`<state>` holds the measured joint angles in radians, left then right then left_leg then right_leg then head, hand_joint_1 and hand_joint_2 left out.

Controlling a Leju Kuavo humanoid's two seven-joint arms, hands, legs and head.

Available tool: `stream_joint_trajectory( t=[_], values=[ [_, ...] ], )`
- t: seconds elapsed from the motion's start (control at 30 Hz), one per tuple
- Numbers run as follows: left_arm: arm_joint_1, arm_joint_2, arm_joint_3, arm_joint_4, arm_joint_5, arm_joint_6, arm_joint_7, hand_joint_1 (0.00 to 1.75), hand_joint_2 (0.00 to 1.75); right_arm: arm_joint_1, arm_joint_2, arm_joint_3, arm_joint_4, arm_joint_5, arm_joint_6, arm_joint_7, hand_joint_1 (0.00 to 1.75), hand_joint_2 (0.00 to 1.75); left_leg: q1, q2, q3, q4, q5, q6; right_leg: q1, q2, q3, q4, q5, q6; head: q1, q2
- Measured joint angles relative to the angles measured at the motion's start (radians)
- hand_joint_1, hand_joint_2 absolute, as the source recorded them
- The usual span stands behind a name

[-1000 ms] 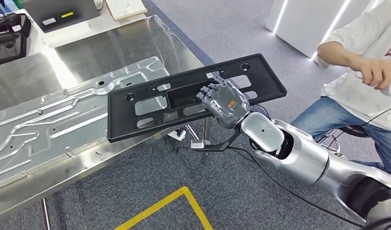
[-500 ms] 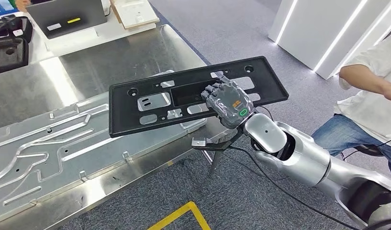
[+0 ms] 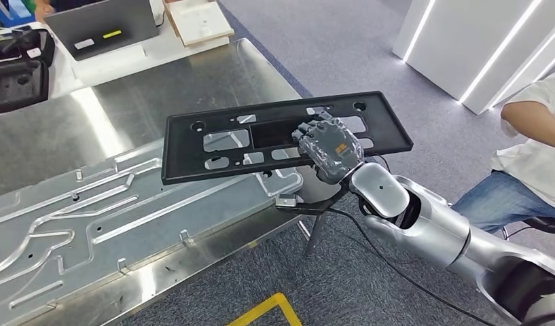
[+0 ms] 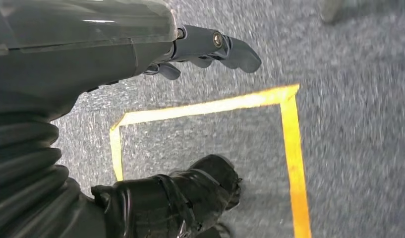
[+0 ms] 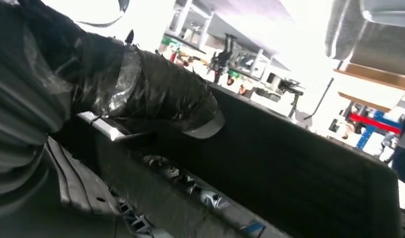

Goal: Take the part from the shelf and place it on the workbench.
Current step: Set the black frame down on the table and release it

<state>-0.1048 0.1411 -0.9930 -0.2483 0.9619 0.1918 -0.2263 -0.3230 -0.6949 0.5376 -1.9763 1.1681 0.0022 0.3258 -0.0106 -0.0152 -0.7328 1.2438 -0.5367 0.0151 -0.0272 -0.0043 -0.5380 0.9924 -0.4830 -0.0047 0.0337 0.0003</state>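
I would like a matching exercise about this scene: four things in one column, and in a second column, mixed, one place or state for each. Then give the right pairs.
Things:
1. black part
2. right hand
3. left hand
4. embossed metal sheet

Places or states:
A. hangs above the grey carpet near yellow floor tape
B. lies flat on the steel workbench
C. held in the air, over the workbench corner
D. grips the long black panel

Pairs: 1-C, 2-D, 3-A, 4-B
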Motion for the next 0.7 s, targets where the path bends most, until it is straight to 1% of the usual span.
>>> stream_joint_trajectory(
  t=[0.03, 0.07, 0.1, 0.13, 0.17, 0.2, 0.23, 0.27, 0.33, 0.37, 0.4, 0.43, 0.5, 0.53, 0.57, 0.6, 0.63, 0.67, 0.7],
  values=[
    [0.002, 0.0, 0.0, 0.0, 0.001, 0.001, 0.001, 0.0, 1.75, 0.004, 0.001, 0.0, 0.001, -0.001, 0.0, 0.0, 1.75, 1.75, 0.008, 0.001, -0.021, 0.031, 0.002, -0.008, -0.004, -0.001, 0.005, 0.002, -0.005, 0.002, 0.0, 0.0],
    [0.003, 0.0, 0.0, 0.0, 0.002, 0.001, 0.001, 0.0, 1.75, 0.008, 0.001, 0.0, 0.003, -0.002, 0.0, 0.0, 1.75, 1.75, 0.016, 0.003, -0.026, 0.029, 0.022, -0.017, -0.008, -0.001, 0.009, 0.004, -0.011, 0.006, 0.0, 0.0],
    [0.004, 0.0, 0.0, 0.0, 0.003, 0.002, 0.001, 0.0, 1.75, 0.011, 0.002, 0.0, 0.004, -0.002, -0.001, 0.0, 1.75, 1.75, 0.024, 0.006, -0.012, -0.013, 0.06, -0.025, -0.013, 0.0, 0.015, 0.009, -0.018, 0.011, 0.0, 0.0],
    [0.004, 0.0, 0.0, 0.0, 0.003, 0.002, 0.001, 0.0, 1.75, 0.013, 0.003, 0.0, 0.004, -0.003, -0.001, 0.0, 1.75, 1.75, 0.031, 0.008, 0.013, -0.075, 0.097, -0.034, -0.018, 0.0, 0.02, 0.014, -0.027, 0.018, 0.0, 0.0],
    [0.003, -0.001, -0.001, 0.0, 0.004, 0.002, 0.001, 0.0, 1.75, 0.013, 0.004, -0.001, 0.004, -0.003, -0.001, 0.0, 1.75, 1.75, 0.035, 0.008, 0.039, -0.128, 0.121, -0.042, -0.02, 0.0, 0.023, 0.02, -0.036, 0.025, -0.002, 0.0],
    [0.0, -0.001, -0.002, 0.0, 0.004, 0.003, 0.001, 0.0, 1.75, 0.013, 0.005, -0.003, 0.005, -0.004, -0.002, 0.001, 1.75, 1.75, 0.035, 0.007, 0.061, -0.173, 0.13, -0.044, -0.02, 0.001, 0.023, 0.026, -0.043, 0.033, -0.003, 0.0],
    [-0.002, 0.0, -0.004, 0.0, 0.005, 0.004, 0.001, 0.0, 1.75, 0.013, 0.006, -0.006, 0.005, -0.005, -0.003, 0.001, 1.75, 1.75, 0.033, 0.006, 0.07, -0.19, 0.122, -0.042, -0.018, 0.002, 0.02, 0.028, -0.047, 0.04, -0.005, 0.0],
    [-0.004, 0.0, -0.007, 0.0, 0.006, 0.005, 0.001, 0.0, 1.75, 0.013, 0.007, -0.008, 0.005, -0.007, -0.004, 0.001, 1.75, 1.75, 0.03, 0.005, 0.072, -0.192, 0.112, -0.035, -0.016, 0.003, 0.018, 0.028, -0.048, 0.046, -0.007, 0.0],
    [-0.004, 0.001, -0.01, 0.0, 0.007, 0.009, -0.001, 0.0, 1.75, 0.015, 0.008, -0.013, 0.006, -0.011, -0.006, 0.002, 1.75, 1.75, 0.03, 0.005, 0.075, -0.198, 0.104, -0.017, -0.017, 0.003, 0.018, 0.026, -0.052, 0.056, -0.006, 0.0],
    [-0.003, 0.001, -0.011, 0.0, 0.008, 0.012, -0.003, 0.0, 1.75, 0.017, 0.008, -0.014, 0.007, -0.014, -0.007, 0.002, 1.75, 1.75, 0.03, 0.005, 0.079, -0.202, 0.103, -0.01, -0.018, 0.002, 0.015, 0.036, -0.061, 0.059, -0.005, 0.0],
    [-0.001, 0.001, -0.011, 0.0, 0.008, 0.016, -0.006, 0.0, 1.75, 0.019, 0.008, -0.016, 0.008, -0.016, -0.008, 0.003, 1.75, 1.75, 0.031, 0.006, 0.084, -0.206, 0.102, -0.002, -0.019, 0.002, 0.002, 0.066, -0.078, 0.059, -0.004, 0.0],
    [-0.001, 0.001, -0.011, 0.0, 0.009, 0.019, -0.009, 0.0, 1.75, 0.021, 0.008, -0.017, 0.01, -0.018, -0.01, 0.005, 1.75, 1.75, 0.03, 0.006, 0.088, -0.209, 0.1, 0.005, -0.017, 0.002, -0.024, 0.118, -0.103, 0.058, -0.003, 0.0],
    [-0.002, 0.001, -0.011, 0.0, 0.01, 0.022, -0.016, 0.0, 1.75, 0.028, 0.008, -0.021, 0.016, -0.027, -0.014, 0.008, 1.75, 1.75, 0.024, 0.005, 0.093, -0.21, 0.096, 0.016, -0.009, 0.003, -0.1, 0.255, -0.151, 0.053, -0.003, 0.0],
    [-0.002, 0.001, -0.011, 0.0, 0.01, 0.022, -0.018, 0.0, 1.75, 0.034, 0.008, -0.023, 0.021, -0.033, -0.015, 0.009, 1.75, 1.75, 0.021, 0.005, 0.097, -0.21, 0.093, 0.019, -0.006, 0.003, -0.132, 0.302, -0.158, 0.051, -0.003, 0.0],
    [-0.002, 0.001, -0.011, 0.0, 0.012, 0.022, -0.02, 0.0, 1.75, 0.04, 0.008, -0.025, 0.027, -0.043, -0.016, 0.009, 1.75, 1.75, 0.019, 0.004, 0.101, -0.209, 0.09, 0.022, -0.004, 0.003, -0.148, 0.315, -0.144, 0.049, -0.003, 0.0],
    [-0.001, 0.001, -0.011, 0.0, 0.013, 0.022, -0.021, 0.0, 1.75, 0.045, 0.008, -0.026, 0.035, -0.056, -0.016, 0.009, 1.75, 1.75, 0.017, 0.002, 0.107, -0.209, 0.087, 0.023, -0.003, 0.003, -0.145, 0.289, -0.111, 0.046, -0.003, 0.0],
    [-0.001, 0.001, -0.011, 0.0, 0.013, 0.022, -0.022, 0.0, 1.75, 0.049, 0.008, -0.028, 0.046, -0.071, -0.018, 0.007, 1.75, 1.75, 0.016, 0.001, 0.112, -0.207, 0.082, 0.022, -0.002, 0.003, -0.126, 0.232, -0.066, 0.043, -0.003, 0.0],
    [-0.001, 0.002, -0.011, 0.0, 0.013, 0.022, -0.024, 0.0, 1.75, 0.05, 0.007, -0.032, 0.059, -0.088, -0.022, 0.004, 1.75, 1.75, 0.014, -0.001, 0.116, -0.204, 0.078, 0.02, 0.0, 0.003, -0.104, 0.17, -0.03, 0.041, -0.003, 0.0],
    [-0.002, 0.002, -0.011, 0.0, 0.013, 0.022, -0.025, 0.0, 1.75, 0.05, 0.006, -0.037, 0.074, -0.103, -0.028, 0.0, 1.75, 1.75, 0.012, -0.003, 0.116, -0.199, 0.074, 0.016, 0.001, 0.004, -0.083, 0.116, -0.008, 0.037, -0.003, 0.0]
  ],
)
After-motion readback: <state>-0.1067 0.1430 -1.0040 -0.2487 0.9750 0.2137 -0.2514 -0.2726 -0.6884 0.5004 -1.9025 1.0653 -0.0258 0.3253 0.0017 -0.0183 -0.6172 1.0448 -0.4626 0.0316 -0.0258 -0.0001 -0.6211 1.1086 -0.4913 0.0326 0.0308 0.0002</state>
